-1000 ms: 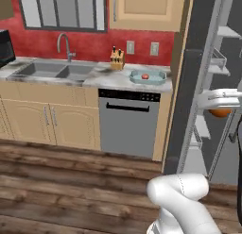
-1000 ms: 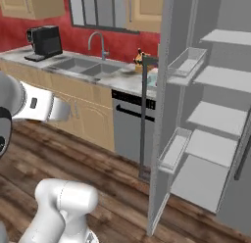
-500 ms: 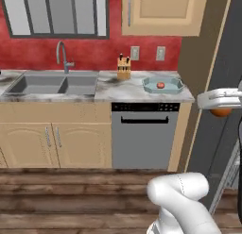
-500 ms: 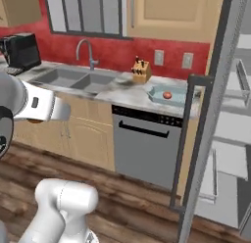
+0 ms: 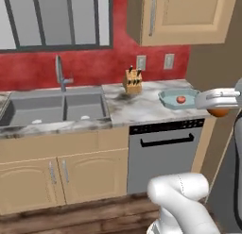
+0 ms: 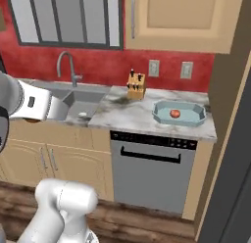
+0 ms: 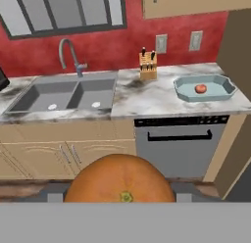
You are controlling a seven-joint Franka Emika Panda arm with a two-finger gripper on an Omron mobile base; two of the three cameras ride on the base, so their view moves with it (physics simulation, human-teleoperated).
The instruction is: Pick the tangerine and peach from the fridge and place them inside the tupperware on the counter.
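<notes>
My gripper (image 5: 218, 110) is shut on the tangerine (image 5: 219, 112), an orange fruit held in the air just right of the counter's (image 5: 142, 105) end. In the hand view the tangerine (image 7: 120, 181) bulges up at the bottom between the fingertips. The tupperware (image 5: 166, 99), a pale blue-green tray, sits on the counter's right end with the reddish peach (image 5: 180, 100) inside it. From the hand, the tupperware (image 7: 184, 90) and peach (image 7: 200, 88) lie ahead to the upper right. A strip of the fridge door (image 6: 230, 188) stands at the right edge.
A knife block (image 5: 132, 80) stands against the red wall left of the tray. The steel double sink (image 5: 52, 108) with its faucet (image 5: 60, 72) takes up the counter's left. A grey dishwasher (image 5: 163, 153) sits under the tray, and a wooden wall cabinet (image 5: 184, 16) hangs above.
The whole picture has swung from the open fridge shelves to the counter, so the base has moved. The sink, knife block and tray now sit nearer and more central. The tangerine stays gripped.
</notes>
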